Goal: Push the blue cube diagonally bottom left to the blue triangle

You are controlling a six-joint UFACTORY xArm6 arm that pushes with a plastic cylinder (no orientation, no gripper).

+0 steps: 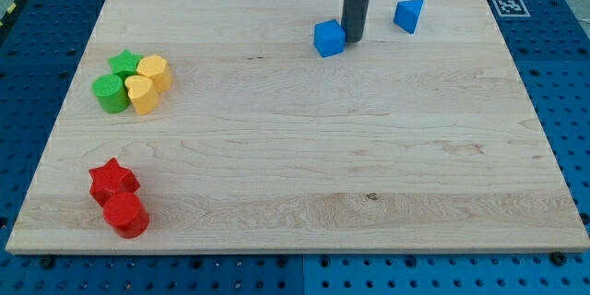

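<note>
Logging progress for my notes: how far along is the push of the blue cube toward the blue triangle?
Done: my tip touches the blue cube on its right side. In hand: the push. Left: the cube sits apart, left of the blue triangle on the wooden board.

A pale wooden board with fine grain (304, 166) fills most of the view, evenly lit, with a small black-and-white square marker (509, 5) just outside its top right corner. Around it lies a blue perforated metal table surface (564, 101), dotted with regular holes. At the view's top left, a strip of yellow-and-black hazard tape (13, 6) runs diagonally.
</note>
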